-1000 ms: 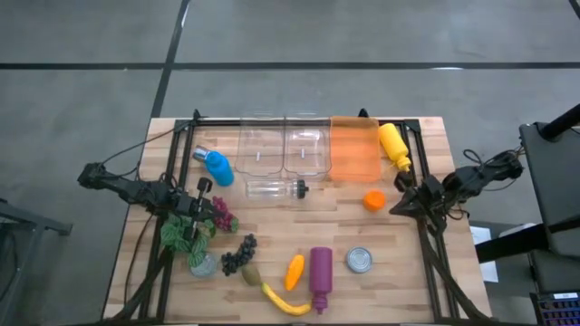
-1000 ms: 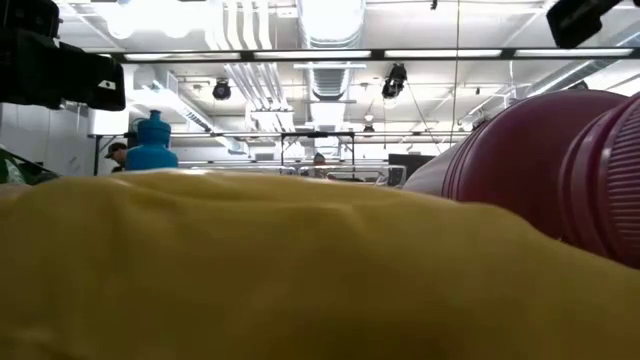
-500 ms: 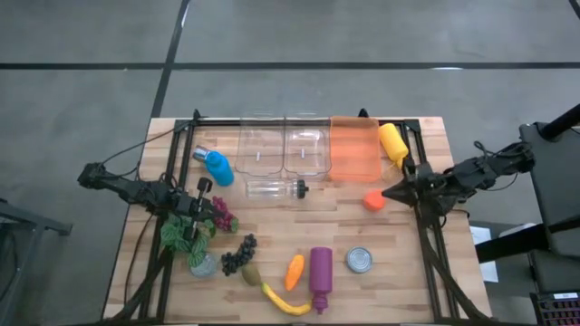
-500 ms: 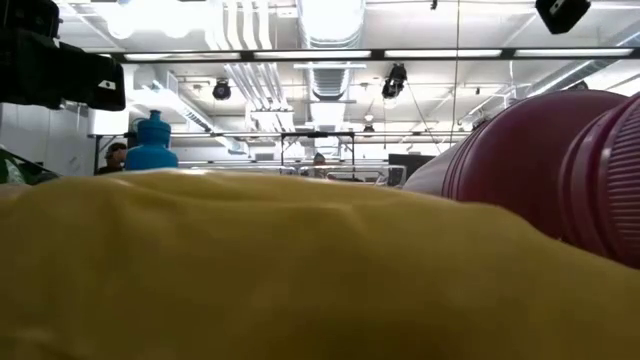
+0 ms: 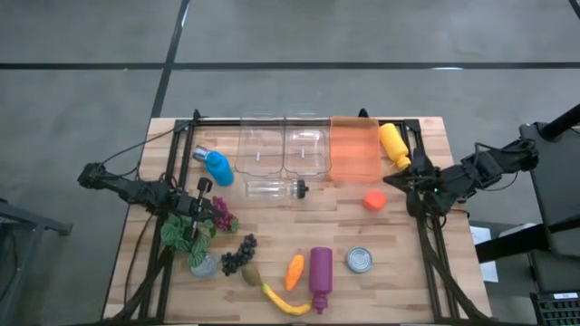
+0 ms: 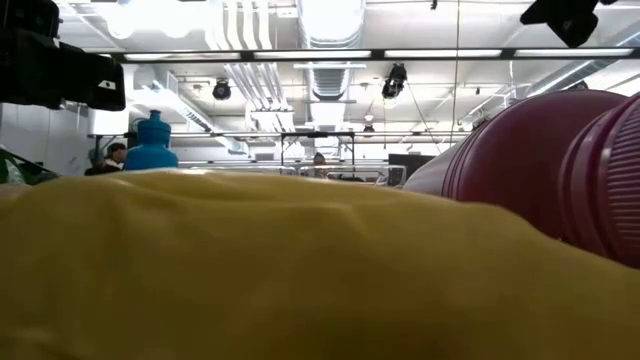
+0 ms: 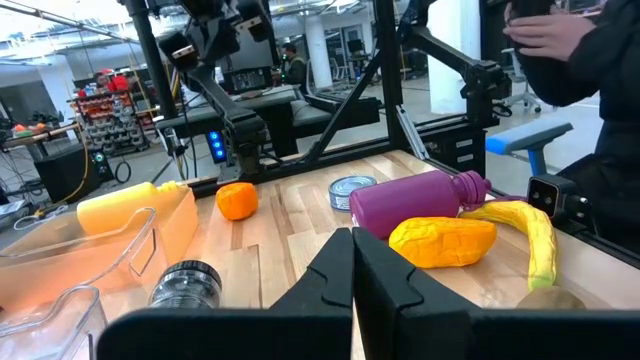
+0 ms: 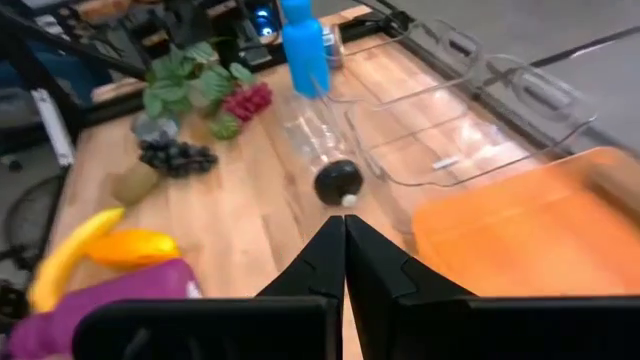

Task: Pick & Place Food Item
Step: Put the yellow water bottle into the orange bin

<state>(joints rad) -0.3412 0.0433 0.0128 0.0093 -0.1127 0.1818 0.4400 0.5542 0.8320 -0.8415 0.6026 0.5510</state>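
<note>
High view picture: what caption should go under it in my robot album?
Both closed grippers, left gripper and right gripper, hover over a wooden table of toy food.

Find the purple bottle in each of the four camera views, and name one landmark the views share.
High view: purple bottle lying near the table's front edge, between orange food piece and can.
Low view: fills the right side.
Left wrist view: right of centre.
Right wrist view: bottom left corner.
Shared landmark: the banana beside it.
</note>
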